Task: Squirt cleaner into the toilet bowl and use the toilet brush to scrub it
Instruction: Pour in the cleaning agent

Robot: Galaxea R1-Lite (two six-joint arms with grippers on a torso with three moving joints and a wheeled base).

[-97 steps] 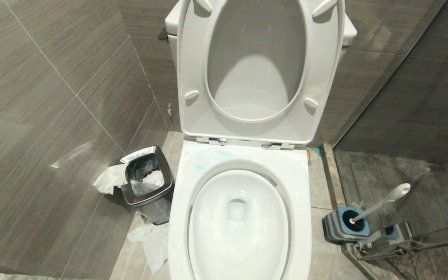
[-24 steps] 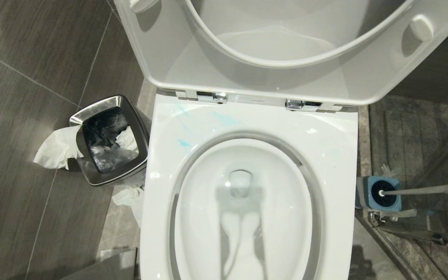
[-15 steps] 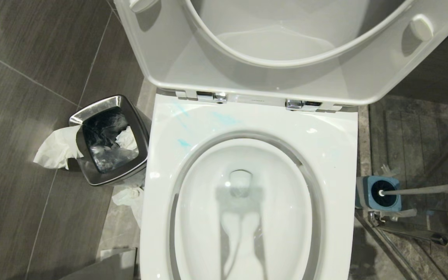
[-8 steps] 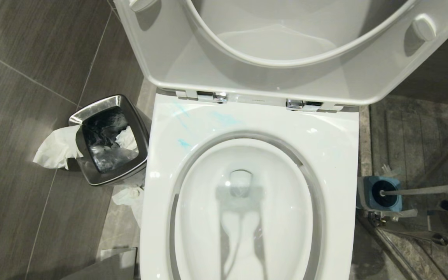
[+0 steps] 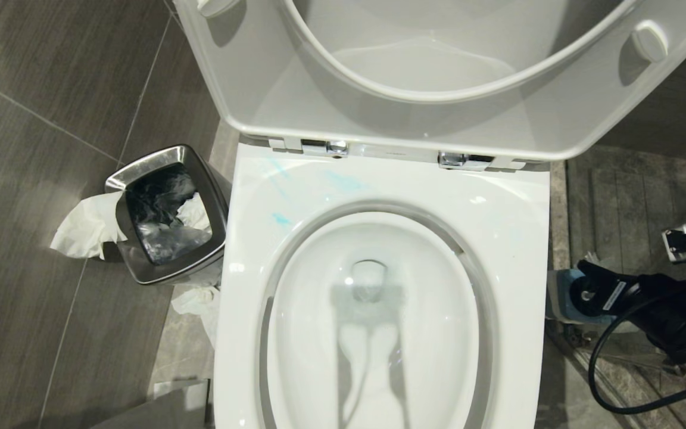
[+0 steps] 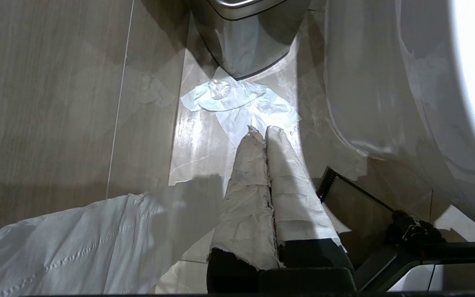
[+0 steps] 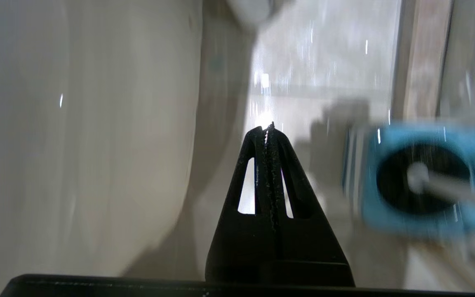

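A white toilet bowl fills the middle of the head view, its seat and lid raised against the far wall. Pale blue smears of cleaner mark the far-left part of the broad rim.

On the floor to the right of the bowl, the black right arm reaches in over a square blue-grey holder. In the right wrist view the right hand has its fingers pressed together, holding nothing, just beside the holder. The toilet brush stands in that holder, its white handle blurred.

To the left of the bowl stands a small steel bin with crumpled tissue beside it.

The left hand, paper-wrapped fingers pressed together and empty, hangs low above the floor near the bin.
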